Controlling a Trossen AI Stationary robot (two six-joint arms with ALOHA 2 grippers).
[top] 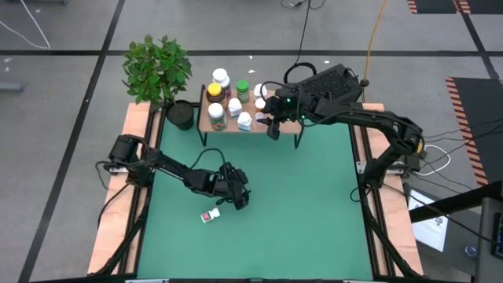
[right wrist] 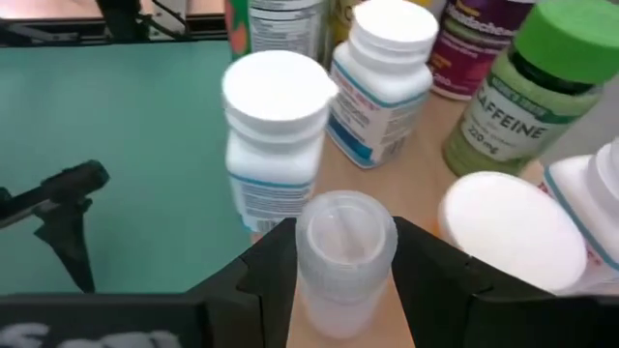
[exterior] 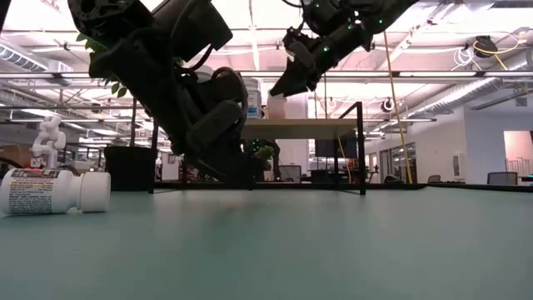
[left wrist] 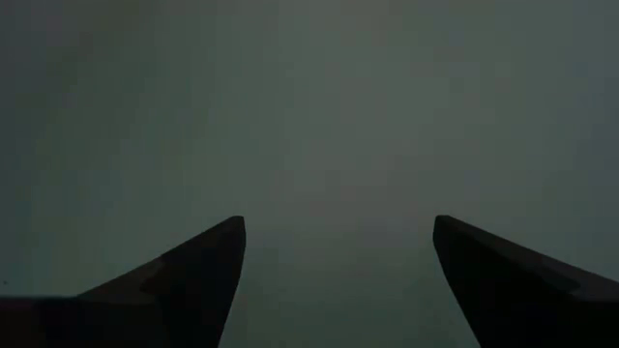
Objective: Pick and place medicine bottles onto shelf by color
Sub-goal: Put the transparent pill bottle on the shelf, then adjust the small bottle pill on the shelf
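The shelf [top: 259, 128] stands at the table's far edge and carries several medicine bottles: white-capped ones [top: 234, 106], a yellow-capped one [top: 214, 91] and a green-capped one [top: 243, 88]. My right gripper [top: 272, 126] is over the shelf's near right part, part open around a small translucent white bottle [right wrist: 343, 256]. My left gripper [top: 240, 200] is open and empty, low over the green mat at mid-table; its wrist view shows only mat between the fingers [left wrist: 193, 275]. A white bottle [top: 209, 215] lies on its side on the mat, near-left of my left gripper. My right gripper is about to pinch the translucent bottle by two opposite sides of its body [right wrist: 309, 280], one finger on each side. The fingers slant down from above and from the right. The bottle stands upright at the level of the shelf top [exterior: 276, 108]; whether its base rests on the wood, I cannot tell.
A black plant pot [top: 180, 115] with a leafy plant [top: 157, 67] stands left of the shelf. Two white-capped bottles [right wrist: 276, 135] [right wrist: 508, 232] stand close beside the translucent one. Wooden rails [top: 141, 181] run along both table sides. The mat's near edge is bare.
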